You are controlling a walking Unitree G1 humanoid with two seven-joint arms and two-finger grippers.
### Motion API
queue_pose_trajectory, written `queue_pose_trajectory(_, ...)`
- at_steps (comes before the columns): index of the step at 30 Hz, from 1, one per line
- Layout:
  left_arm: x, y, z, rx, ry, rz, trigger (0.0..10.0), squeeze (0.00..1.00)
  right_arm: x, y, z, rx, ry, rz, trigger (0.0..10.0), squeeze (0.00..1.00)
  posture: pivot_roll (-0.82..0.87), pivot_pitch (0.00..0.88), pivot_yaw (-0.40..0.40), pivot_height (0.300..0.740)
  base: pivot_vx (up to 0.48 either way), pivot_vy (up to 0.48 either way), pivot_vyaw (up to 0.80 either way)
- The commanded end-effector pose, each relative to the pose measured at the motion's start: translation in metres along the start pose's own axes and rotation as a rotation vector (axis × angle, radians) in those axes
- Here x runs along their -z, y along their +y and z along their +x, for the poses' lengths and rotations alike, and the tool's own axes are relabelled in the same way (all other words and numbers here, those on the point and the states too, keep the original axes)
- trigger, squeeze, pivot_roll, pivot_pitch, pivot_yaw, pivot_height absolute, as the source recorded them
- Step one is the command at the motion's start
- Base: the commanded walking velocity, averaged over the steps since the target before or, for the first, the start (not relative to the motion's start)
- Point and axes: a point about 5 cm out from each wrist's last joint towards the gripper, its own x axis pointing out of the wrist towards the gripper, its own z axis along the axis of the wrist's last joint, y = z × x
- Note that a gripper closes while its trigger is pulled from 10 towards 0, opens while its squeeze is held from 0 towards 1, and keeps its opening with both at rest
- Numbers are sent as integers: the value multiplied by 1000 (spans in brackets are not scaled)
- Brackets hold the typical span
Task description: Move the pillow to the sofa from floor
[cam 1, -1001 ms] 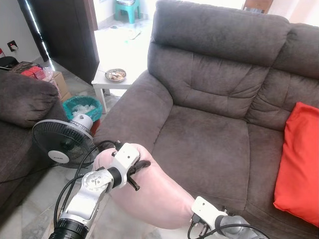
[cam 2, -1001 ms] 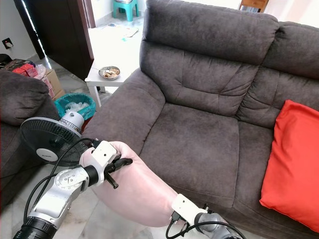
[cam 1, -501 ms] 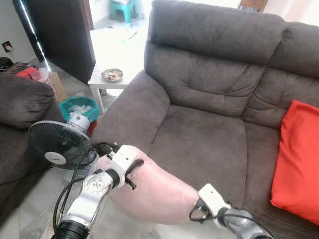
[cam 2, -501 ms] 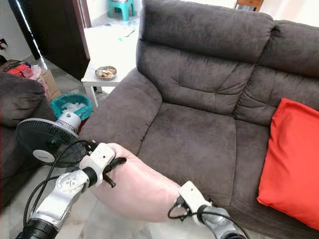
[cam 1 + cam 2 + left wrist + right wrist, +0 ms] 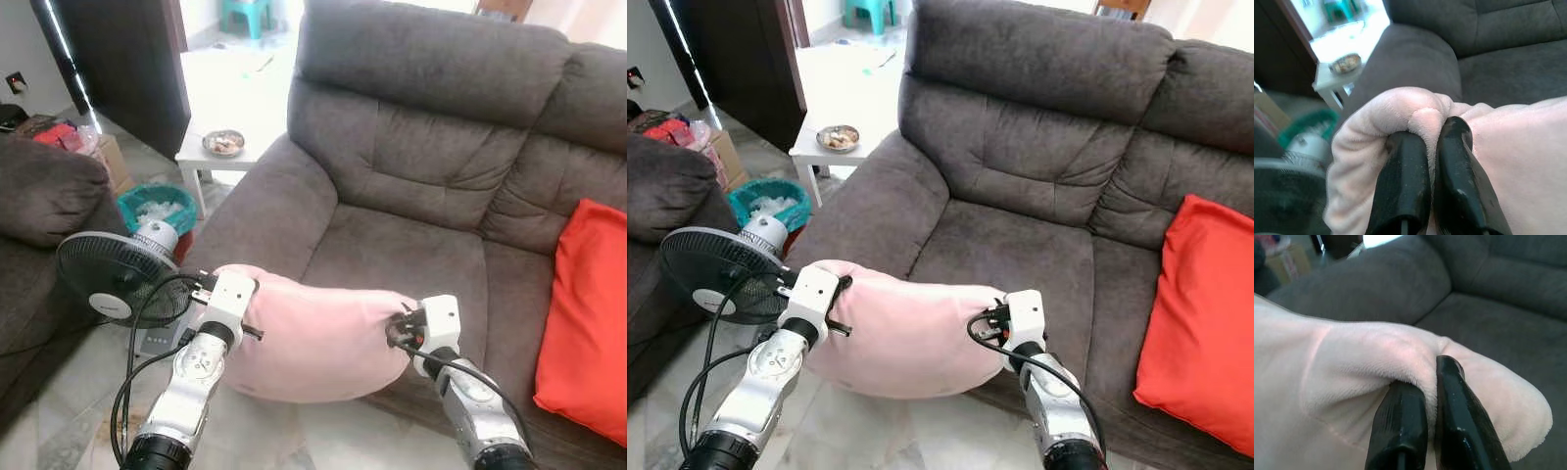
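— Comparing with a second ago, what changed?

— We now hold the soft pink plush pillow (image 5: pixel 318 333) level and higher, at the near edge of the dark grey fabric sofa (image 5: pixel 411 264). Left gripper (image 5: pixel 1422 147) and right gripper (image 5: pixel 1422 391) each pinch a corner fold.

— Meaning?

— We judge placement onto the seat comes next.

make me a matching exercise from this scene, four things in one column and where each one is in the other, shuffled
Things:
1. pink pillow
2. red cushion
3. black fan
4. small bowl

Places:
A. on the white side table beside the sofa arm
B. on the floor, to the robot's left
C. held up between the left pincer and right pincer, in front of the sofa seat
D. leaning on the right end of the sofa

Pairs: 1-C, 2-D, 3-B, 4-A
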Motion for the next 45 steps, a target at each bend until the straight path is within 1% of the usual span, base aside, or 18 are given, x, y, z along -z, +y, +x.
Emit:
queue_pose_trajectory(1,-31,-2,4,-19,-166,56,10000,0,-30,-3,3,24,-130,-9,10000,0,144,40,-109,740,0,0,0)
queue_pose_trajectory(2,-38,-1,5,-49,-197,60,10000,0,-41,-3,4,36,-170,-10,10000,0,144,36,-108,740,0,0,0)
queue_pose_trajectory(3,-40,1,6,-65,-209,68,10000,0,-46,-3,4,47,-186,-14,10000,0,144,36,-108,740,0,0,0)
queue_pose_trajectory(5,-42,2,6,-79,-219,79,10000,0,-51,-4,3,60,-199,-19,10000,0,140,31,-109,740,0,0,0)
queue_pose_trajectory(7,-46,9,6,-112,-250,82,10000,0,-62,-1,4,66,-236,-2,10000,0,141,22,-108,740,0,0,0)
queue_pose_trajectory(8,-53,15,5,-131,-283,102,10000,0,-74,3,4,64,-281,-1,10000,0,143,19,-108,740,0,0,0)
queue_pose_trajectory(12,-59,19,4,-164,-308,92,10000,0,-83,5,3,74,-326,18,10000,0,149,8,-105,740,0,0,0)
queue_pose_trajectory(13,-64,20,3,-172,-327,92,10000,0,-88,8,2,74,-349,18,10000,0,152,3,-104,740,0,0,0)
queue_pose_trajectory(19,-75,17,5,-145,-367,89,10000,0,-94,15,-1,64,-369,18,10000,0,152,0,-93,740,0,0,0)
queue_pose_trajectory(25,-77,17,6,-135,-368,85,10000,0,-94,14,-3,83,-362,28,10000,0,149,0,-83,740,0,0,0)
queue_pose_trajectory(28,-78,17,8,-127,-370,90,10000,0,-95,12,-1,99,-350,38,10000,0,149,0,-84,740,260,0,-235)
queue_pose_trajectory(32,-79,18,9,-128,-371,88,10000,0,-100,13,0,95,-369,32,10000,0,149,0,-86,740,281,0,-781)
queue_pose_trajectory(35,-79,18,9,-129,-369,86,10000,0,-103,13,0,95,-384,24,10000,0,155,10,-90,740,287,0,0)
queue_pose_trajectory(38,-79,18,9,-130,-367,84,10000,0,-105,15,1,91,-384,23,10000,0,158,17,-93,740,295,0,0)
queue_pose_trajectory(45,-79,21,8,-142,-363,79,10000,0,-108,23,5,48,-388,15,10000,0,163,30,-98,740,297,0,0)
